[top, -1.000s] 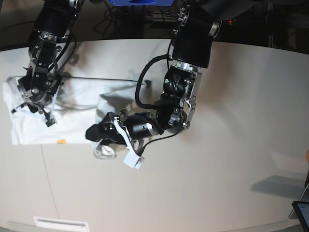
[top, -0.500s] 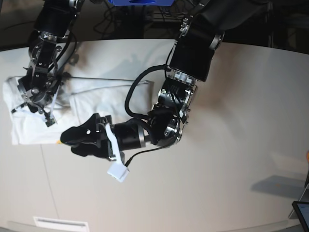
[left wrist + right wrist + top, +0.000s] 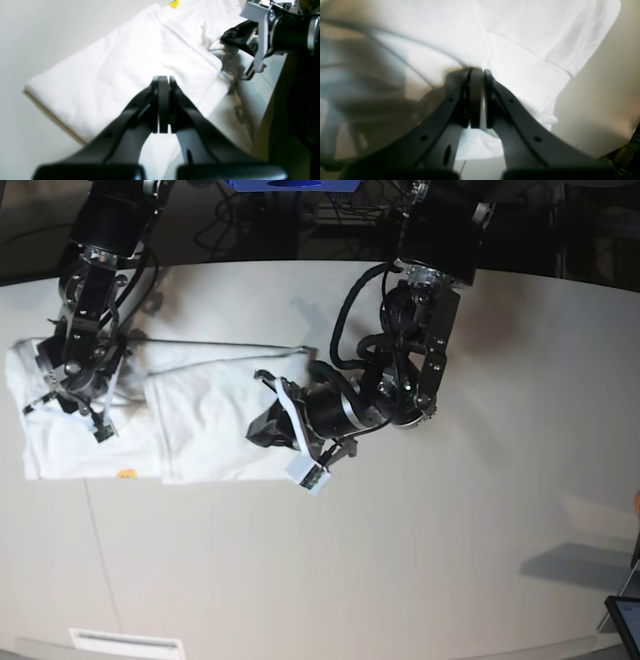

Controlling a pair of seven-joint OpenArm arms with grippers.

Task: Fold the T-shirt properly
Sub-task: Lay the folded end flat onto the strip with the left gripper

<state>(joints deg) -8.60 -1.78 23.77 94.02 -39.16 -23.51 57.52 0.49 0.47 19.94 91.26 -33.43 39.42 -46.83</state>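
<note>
A: Starting at the left of the base view, where does the fold stand?

B: The large white cotton T-shirt (image 3: 150, 415) lies on the pale grey desk (image 3: 450, 530) as a flat, layered oblong at the desk's left side. The right arm's tool (image 3: 62, 385) sits on its left end, jaws pressed together; the wrist view suggests cloth pinched at the tips, but I cannot be sure.

A: And further right?

B: A folded panel lies smooth, with a small yellow spot of print (image 3: 126, 473) at the lower edge of the cloth to its left. The left arm's tool (image 3: 268, 428) hovers over the right edge, jaws closed on nothing.

A: So, nearly done?

B: I judge the side folds laid; a final fold and some tidying seem left.
</note>
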